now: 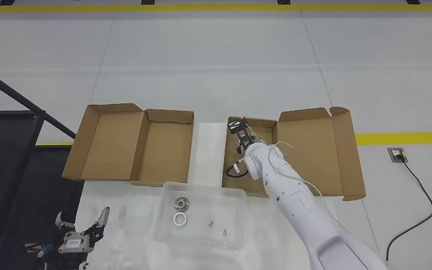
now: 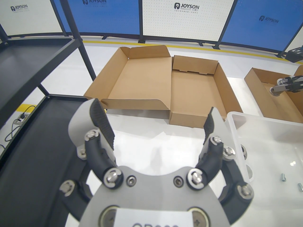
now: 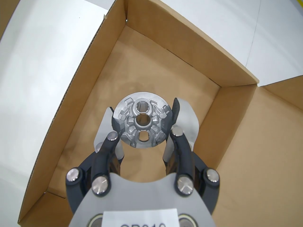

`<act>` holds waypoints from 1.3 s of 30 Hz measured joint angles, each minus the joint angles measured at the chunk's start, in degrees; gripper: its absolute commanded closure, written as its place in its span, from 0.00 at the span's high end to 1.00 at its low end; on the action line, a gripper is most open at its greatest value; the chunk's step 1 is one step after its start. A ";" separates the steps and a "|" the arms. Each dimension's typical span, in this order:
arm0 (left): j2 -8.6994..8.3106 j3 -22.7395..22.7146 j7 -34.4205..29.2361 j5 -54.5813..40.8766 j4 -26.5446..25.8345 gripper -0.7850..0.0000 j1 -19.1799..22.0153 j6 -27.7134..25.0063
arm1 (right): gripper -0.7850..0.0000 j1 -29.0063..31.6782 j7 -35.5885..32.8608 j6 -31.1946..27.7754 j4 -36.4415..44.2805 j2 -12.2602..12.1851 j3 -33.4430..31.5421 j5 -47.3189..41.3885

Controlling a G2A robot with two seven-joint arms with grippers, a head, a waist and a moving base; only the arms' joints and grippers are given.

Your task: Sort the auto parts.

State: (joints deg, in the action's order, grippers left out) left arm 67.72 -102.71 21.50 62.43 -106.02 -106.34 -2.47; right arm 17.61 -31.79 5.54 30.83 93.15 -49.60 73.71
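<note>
My right gripper is shut on a round grey metal disc with a centre hole and raised ribs. It holds the disc above the floor of the right cardboard box. From above, that gripper sits over the far end of this box. My left gripper stands open with nothing in it, high over the white table beside the clear tray; in the top view it is at the near left. The tray holds a metal ring part, a white ring and two small bolts.
A second open cardboard box lies left of the first, with bare flaps. The right box's lid folds out to the right. A black metal shelf rack stands close on the left of my left gripper.
</note>
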 measured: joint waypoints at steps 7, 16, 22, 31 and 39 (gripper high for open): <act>0.00 0.00 0.00 0.00 0.00 1.00 0.00 0.00 | 0.00 -2.24 1.57 -1.44 -5.96 1.76 0.60 -1.75; 0.00 0.00 0.00 0.00 0.00 1.00 0.00 0.00 | 0.65 -4.02 3.01 -2.64 -11.14 3.11 0.62 -3.05; 0.00 0.00 0.00 0.00 0.00 1.00 0.00 0.00 | 0.90 -4.64 3.68 -3.18 -12.55 3.56 0.64 -3.02; 0.00 0.00 0.00 0.00 0.00 1.00 0.00 0.00 | 0.92 -5.33 6.24 -3.08 -11.83 3.44 -0.27 -3.36; 0.00 0.00 0.00 0.00 0.00 1.00 0.00 0.00 | 0.91 -3.36 7.73 -5.38 -2.79 1.58 -1.97 -1.73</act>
State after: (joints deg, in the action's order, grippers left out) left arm 67.72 -102.71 21.50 62.43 -106.02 -106.34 -2.47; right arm 14.25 -24.06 0.16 28.04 94.73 -51.57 71.98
